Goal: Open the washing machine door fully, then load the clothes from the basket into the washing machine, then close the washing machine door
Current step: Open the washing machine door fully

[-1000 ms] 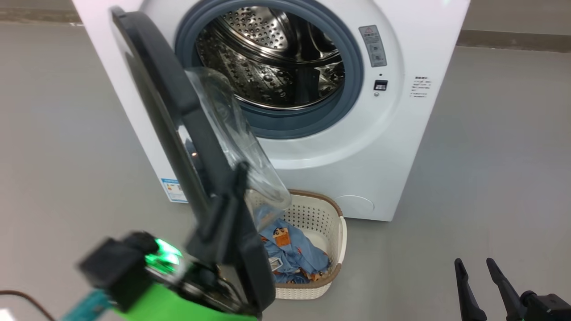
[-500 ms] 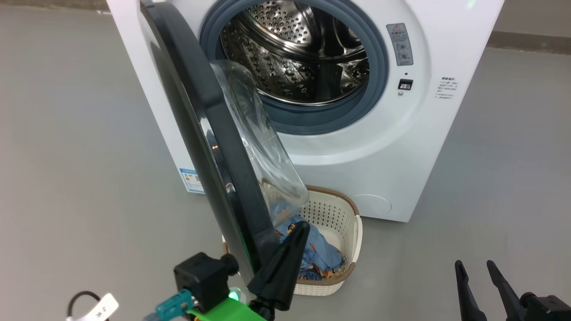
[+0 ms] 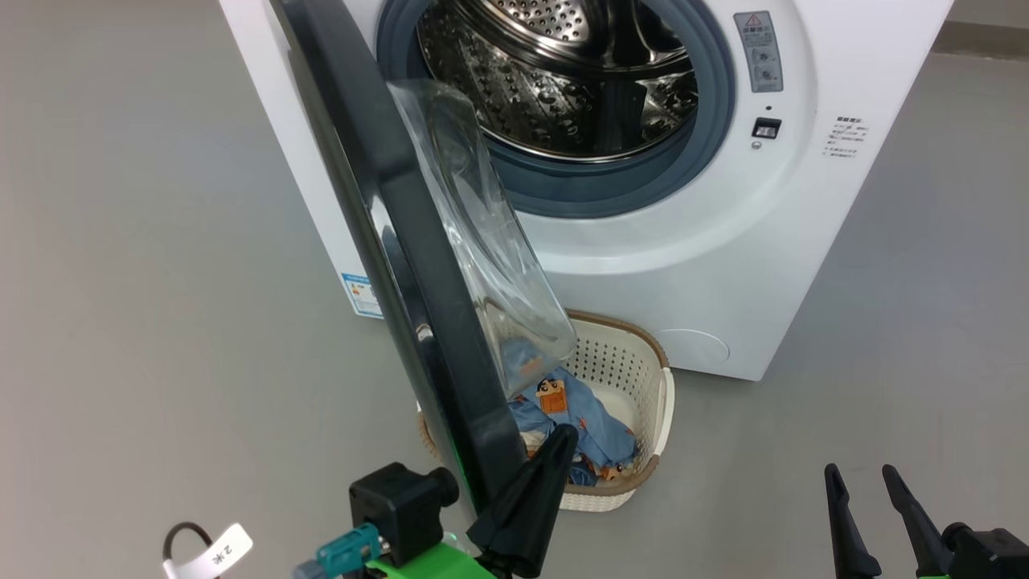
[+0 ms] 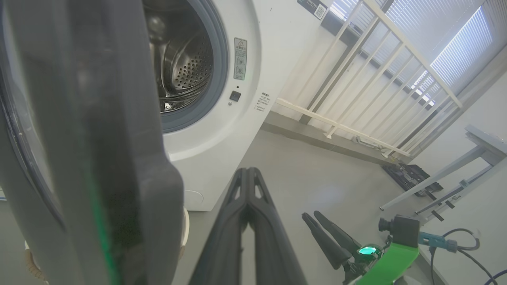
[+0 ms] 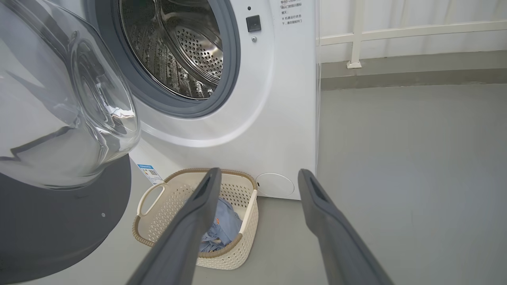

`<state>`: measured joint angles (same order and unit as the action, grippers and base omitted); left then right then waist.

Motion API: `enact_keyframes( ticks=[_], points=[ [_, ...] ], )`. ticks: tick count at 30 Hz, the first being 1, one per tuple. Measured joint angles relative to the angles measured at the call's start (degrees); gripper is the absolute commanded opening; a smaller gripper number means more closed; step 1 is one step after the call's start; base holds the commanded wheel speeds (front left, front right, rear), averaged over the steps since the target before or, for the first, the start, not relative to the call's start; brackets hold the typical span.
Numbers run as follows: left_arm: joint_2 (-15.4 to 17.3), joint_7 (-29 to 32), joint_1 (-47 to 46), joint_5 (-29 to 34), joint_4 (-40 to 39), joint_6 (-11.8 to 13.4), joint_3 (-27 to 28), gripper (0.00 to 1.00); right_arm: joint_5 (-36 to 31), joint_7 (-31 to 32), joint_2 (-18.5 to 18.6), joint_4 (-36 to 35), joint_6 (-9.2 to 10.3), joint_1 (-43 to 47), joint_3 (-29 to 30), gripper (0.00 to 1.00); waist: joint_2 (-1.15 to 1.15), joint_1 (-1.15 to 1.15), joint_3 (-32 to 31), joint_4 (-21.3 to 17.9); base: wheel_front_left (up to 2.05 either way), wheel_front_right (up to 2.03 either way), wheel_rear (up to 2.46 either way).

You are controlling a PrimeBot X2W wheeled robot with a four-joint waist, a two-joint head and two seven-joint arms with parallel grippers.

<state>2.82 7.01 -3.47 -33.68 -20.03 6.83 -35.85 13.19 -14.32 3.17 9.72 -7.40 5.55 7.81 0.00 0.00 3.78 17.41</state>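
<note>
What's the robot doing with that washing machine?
It is doing laundry. The round black-framed glass door of the white front-loading washing machine stands swung out above the small cream plastic basket. The left gripper, jaws shut, sits beside the door's lower edge; the right gripper hangs open and empty. The light blue cartoon-print clothes lie in the basket, not yet loaded.

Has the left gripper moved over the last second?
Yes. Judged against the basket, the left gripper has dropped from across the washing machine door's black frame to beside its lower edge, its shut tip now overlapping the basket.
</note>
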Motion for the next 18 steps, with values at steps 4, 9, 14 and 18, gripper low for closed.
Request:
enact_keyframes(
  ticks=[4,9,14,18],
  points=[
    [0.0,0.04,-0.12,-0.08,0.47,0.0,0.13,0.0,-0.01,0.01,0.07,0.02,0.0,-0.04,-0.01,1.0,0.0,0.0,0.7,0.42,0.0,0.0,0.0],
    [0.34,-0.07,-1.12,-0.43,1.08,0.05,1.49,0.0,-0.11,0.0,0.49,0.03,0.0,-1.05,-0.07,1.0,0.0,0.0,1.73,0.81,0.0,0.0,0.0],
    [0.31,-0.48,-1.65,-0.43,1.79,0.03,1.54,0.0,-0.11,0.0,0.82,0.04,0.0,-2.16,-0.14,1.0,0.0,0.0,2.72,0.96,0.0,0.0,0.0],
    [0.3,-0.56,-1.79,-0.44,2.18,-0.01,1.53,0.0,-0.11,0.0,0.86,0.11,0.0,-2.15,-0.13,1.0,0.0,0.0,2.97,1.25,0.0,0.0,0.0]
  ],
)
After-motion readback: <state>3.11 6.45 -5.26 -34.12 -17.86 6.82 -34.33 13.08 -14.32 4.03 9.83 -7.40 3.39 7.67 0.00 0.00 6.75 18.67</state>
